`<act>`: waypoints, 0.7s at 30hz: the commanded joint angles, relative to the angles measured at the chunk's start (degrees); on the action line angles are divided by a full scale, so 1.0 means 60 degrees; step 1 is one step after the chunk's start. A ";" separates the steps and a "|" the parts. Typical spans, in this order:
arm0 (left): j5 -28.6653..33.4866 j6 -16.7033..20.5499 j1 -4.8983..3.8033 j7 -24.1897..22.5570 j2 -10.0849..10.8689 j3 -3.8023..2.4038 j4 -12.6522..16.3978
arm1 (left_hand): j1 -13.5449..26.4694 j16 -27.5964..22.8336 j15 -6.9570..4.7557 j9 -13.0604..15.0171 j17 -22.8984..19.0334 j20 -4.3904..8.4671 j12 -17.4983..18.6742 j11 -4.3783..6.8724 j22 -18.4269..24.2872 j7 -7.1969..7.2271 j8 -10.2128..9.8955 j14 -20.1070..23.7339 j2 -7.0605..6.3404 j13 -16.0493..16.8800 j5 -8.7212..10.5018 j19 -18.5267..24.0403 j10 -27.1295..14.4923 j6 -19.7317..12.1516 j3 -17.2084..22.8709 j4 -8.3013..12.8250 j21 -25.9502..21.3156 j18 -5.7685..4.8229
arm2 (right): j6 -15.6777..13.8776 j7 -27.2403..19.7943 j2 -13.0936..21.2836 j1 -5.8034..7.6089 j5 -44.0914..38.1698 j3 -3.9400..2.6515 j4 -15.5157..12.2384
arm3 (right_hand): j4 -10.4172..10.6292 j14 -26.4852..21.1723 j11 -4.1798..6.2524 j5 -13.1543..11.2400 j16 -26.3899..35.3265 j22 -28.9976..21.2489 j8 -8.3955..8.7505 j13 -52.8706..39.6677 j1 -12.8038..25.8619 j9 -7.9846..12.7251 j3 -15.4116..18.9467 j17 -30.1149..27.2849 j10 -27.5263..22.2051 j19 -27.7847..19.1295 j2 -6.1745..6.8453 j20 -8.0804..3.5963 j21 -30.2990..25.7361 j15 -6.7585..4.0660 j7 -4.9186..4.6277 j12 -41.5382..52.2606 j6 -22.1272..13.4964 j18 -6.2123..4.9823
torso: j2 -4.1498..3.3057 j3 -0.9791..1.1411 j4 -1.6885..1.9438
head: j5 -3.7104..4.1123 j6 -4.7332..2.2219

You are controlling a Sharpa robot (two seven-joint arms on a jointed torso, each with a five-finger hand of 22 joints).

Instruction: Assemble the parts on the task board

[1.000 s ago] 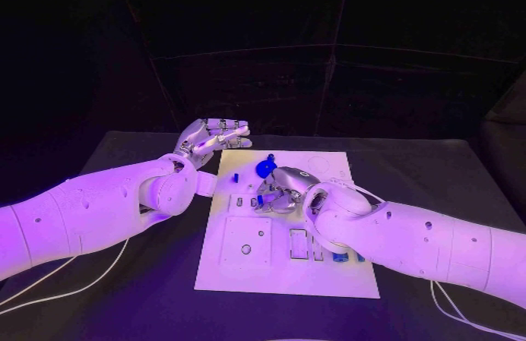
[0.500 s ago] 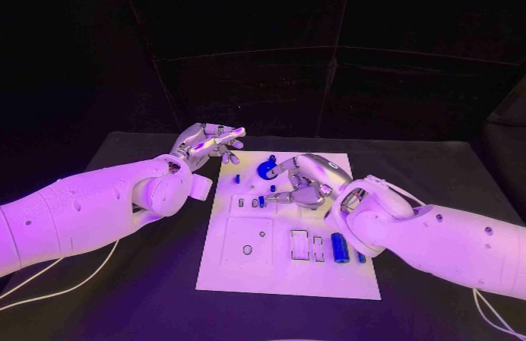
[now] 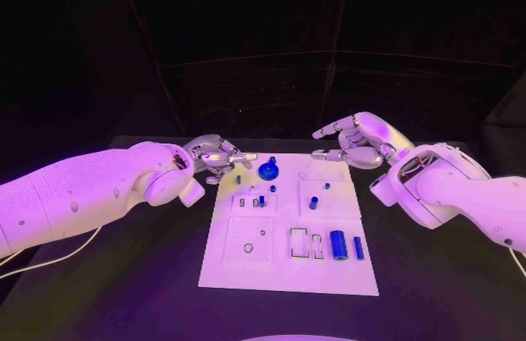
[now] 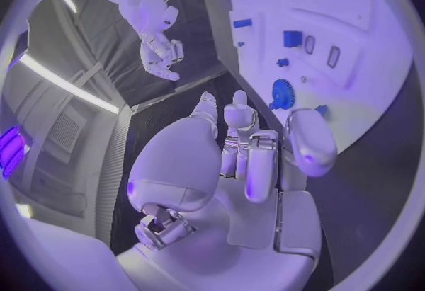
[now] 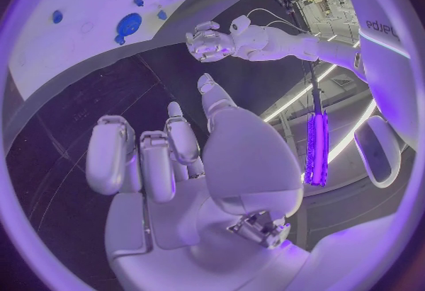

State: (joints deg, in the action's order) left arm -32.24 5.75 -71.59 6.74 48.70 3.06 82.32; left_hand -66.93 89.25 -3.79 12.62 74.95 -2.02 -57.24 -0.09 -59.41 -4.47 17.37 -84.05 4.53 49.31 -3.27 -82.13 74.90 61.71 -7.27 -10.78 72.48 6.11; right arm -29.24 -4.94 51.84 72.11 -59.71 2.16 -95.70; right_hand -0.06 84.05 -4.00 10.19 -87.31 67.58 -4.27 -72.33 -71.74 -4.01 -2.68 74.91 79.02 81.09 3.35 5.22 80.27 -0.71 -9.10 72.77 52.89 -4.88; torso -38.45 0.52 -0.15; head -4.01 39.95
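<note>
The white task board (image 3: 252,269) lies in the middle of the table. A blue gear-like part (image 3: 268,172) stands near its far edge, and a small blue peg (image 3: 314,202) stands right of centre. Two blue cylinders (image 3: 339,245) lie near the board's right edge. My left hand (image 3: 220,157) hovers at the far left corner, fingers loosely bent, holding nothing. My right hand (image 3: 356,147) is raised over the far right corner with fingers apart and empty. The left wrist view shows my left hand (image 4: 248,163), the gear (image 4: 282,93) and the right hand (image 4: 159,54). The right wrist view shows my right hand (image 5: 177,156) and the gear (image 5: 127,24).
Small blue pieces (image 3: 261,200) sit in the board's left slots, and empty rectangular recesses (image 3: 299,242) lie toward its near half. Black table (image 3: 438,280) surrounds the board. A white cable (image 3: 44,250) trails at the near left.
My right hand has lifted off the middle of the board and drawn back to the far right, uncovering the small blue peg. My left hand has moved sideways closer to the board's corner.
</note>
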 commanded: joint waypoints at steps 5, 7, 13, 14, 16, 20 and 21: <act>-0.3610 -0.1942 -0.0210 0.3252 -0.0607 -0.0006 -0.0299 | 0.0327 0.0125 -0.0133 0.0776 0.2508 0.0083 -0.1146 0.0159 -0.0797 0.0175 0.1039 -0.0992 -0.0023 0.1156 0.0090 -0.0176 0.0043 -0.0279 -0.0657 -0.0683 0.0519 -0.0249 | 0.0317 -0.0164 0.0059 0.0122 0.1094 0.0001 0.0260 | -0.0005 0.0719 0.0018 0.0059 0.0078 -0.0052 -0.0051 0.0063 -0.0088 -0.0015 0.0071 0.1221 -0.0090 -0.0019 -0.0025 0.0043 0.0028 0.0034 0.0021 -0.0082 0.0089 0.0085 | 0.0197 0.0120 -0.0005 | -0.0022 0.0079; -0.3919 -0.2102 -0.0237 0.3418 -0.0846 -0.0004 -0.0470 | 0.0322 0.0125 -0.0154 0.0962 0.2508 0.0110 -0.1320 0.0183 -0.0913 0.0213 0.1259 -0.0992 -0.0020 0.1343 0.0089 -0.0194 0.0084 -0.0352 -0.0798 -0.0808 0.0592 -0.0264 | 0.0349 -0.0145 0.0030 0.0136 0.1115 0.0001 0.0330 | -0.0001 0.0711 0.0020 0.0071 0.0091 -0.0075 -0.0057 0.0089 -0.0090 -0.0016 0.0083 0.1190 -0.0107 -0.0029 -0.0033 0.0041 0.0018 0.0031 0.0025 -0.0109 0.0099 0.0080 | 0.0217 0.0136 -0.0009 | -0.0028 0.0098; -0.4289 -0.2289 -0.0279 0.3628 -0.1414 0.0006 -0.0848 | 0.0192 0.0125 -0.0189 0.1365 0.2508 0.0147 -0.1709 0.0223 -0.1389 0.0254 0.1696 -0.0992 0.0008 0.1768 0.0096 -0.0311 0.0228 -0.0590 -0.1057 -0.0920 0.0892 -0.0341 | 0.0420 -0.0075 -0.0064 0.0155 0.1138 0.0001 0.0489 | 0.0008 0.0699 0.0023 0.0086 0.0115 -0.0124 -0.0060 0.0137 -0.0089 -0.0015 0.0101 0.1137 -0.0140 -0.0050 -0.0046 0.0038 -0.0005 0.0027 0.0027 -0.0158 0.0105 0.0071 | 0.0216 0.0136 -0.0041 | -0.0063 0.0117; -0.4316 -0.2306 -0.0284 0.3644 -0.1499 0.0007 -0.0906 | 0.0177 0.0125 -0.0195 0.1434 0.2508 0.0152 -0.1746 0.0230 -0.1426 0.0261 0.1768 -0.0992 0.0020 0.1808 0.0096 -0.0316 0.0239 -0.0623 -0.1097 -0.0925 0.0918 -0.0346 | 0.0434 -0.0061 -0.0077 0.0157 0.1139 0.0001 0.0508 | 0.0008 0.0699 0.0023 0.0086 0.0115 -0.0124 -0.0060 0.0137 -0.0089 -0.0015 0.0101 0.1137 -0.0140 -0.0050 -0.0046 0.0038 -0.0005 0.0027 0.0027 -0.0158 0.0105 0.0071 | 0.0218 0.0138 -0.0044 | -0.0058 0.0119; -0.4346 -0.2344 -0.0291 0.3665 -0.1627 0.0009 -0.0995 | 0.0156 0.0125 -0.0203 0.1543 0.2508 0.0158 -0.1792 0.0241 -0.1484 0.0273 0.1884 -0.0992 0.0035 0.1857 0.0096 -0.0323 0.0251 -0.0670 -0.1162 -0.0929 0.0955 -0.0354 | 0.0453 -0.0035 -0.0099 0.0159 0.1141 0.0001 0.0539 | 0.0014 0.0692 0.0025 0.0102 0.0130 -0.0143 -0.0059 0.0163 -0.0094 -0.0013 0.0115 0.1107 -0.0159 -0.0060 -0.0062 0.0035 -0.0015 0.0024 0.0028 -0.0186 0.0105 0.0068 | 0.0208 0.0125 -0.0020 | -0.0026 0.0124; -0.4385 -0.2483 -0.0304 0.3705 -0.1887 0.0016 -0.1176 | 0.0153 0.0125 -0.0210 0.1687 0.2508 0.0165 -0.1842 0.0251 -0.1549 0.0282 0.2024 -0.0992 0.0062 0.1912 0.0096 -0.0326 0.0262 -0.0759 -0.1262 -0.0940 0.0997 -0.0362 | 0.0494 0.0022 -0.0146 0.0162 0.1143 0.0002 0.0586 | 0.0019 0.0685 0.0025 0.0116 0.0143 -0.0167 -0.0056 0.0182 -0.0096 -0.0011 0.0132 0.1080 -0.0174 -0.0071 -0.0069 0.0033 -0.0027 0.0023 0.0028 -0.0206 0.0099 0.0064 | 0.0191 0.0117 -0.0016 | -0.0011 0.0126; -0.4389 -0.2518 -0.0306 0.3712 -0.1936 0.0019 -0.1215 | 0.0154 0.0125 -0.0210 0.1696 0.2508 0.0166 -0.1847 0.0251 -0.1556 0.0283 0.2032 -0.0992 0.0063 0.1917 0.0096 -0.0327 0.0263 -0.0765 -0.1268 -0.0941 0.1002 -0.0363 | 0.0499 0.0032 -0.0155 0.0162 0.1143 0.0002 0.0595 | 0.0019 0.0685 0.0025 0.0116 0.0143 -0.0167 -0.0056 0.0182 -0.0096 -0.0011 0.0132 0.1080 -0.0174 -0.0071 -0.0069 0.0033 -0.0027 0.0023 0.0028 -0.0206 0.0099 0.0064 | 0.0189 0.0118 -0.0013 | -0.0009 0.0125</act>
State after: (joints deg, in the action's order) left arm -56.48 -7.05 -73.30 27.47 37.25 3.20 75.24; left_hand -65.66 89.83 -4.61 22.75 74.94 -1.12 -67.95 1.47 -68.71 -2.85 29.36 -84.05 4.75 60.77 -2.88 -83.59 76.05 57.42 -14.61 -16.51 78.35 4.37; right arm -27.08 -4.99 50.98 72.94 -53.50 2.20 -92.15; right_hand 0.11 84.05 -3.79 10.69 -86.81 66.62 -4.27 -71.29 -71.86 -4.05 -2.19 74.94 78.38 80.88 3.23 5.43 80.26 -0.72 -8.90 71.87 53.09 -4.88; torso -37.20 1.29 -0.31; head -4.15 40.71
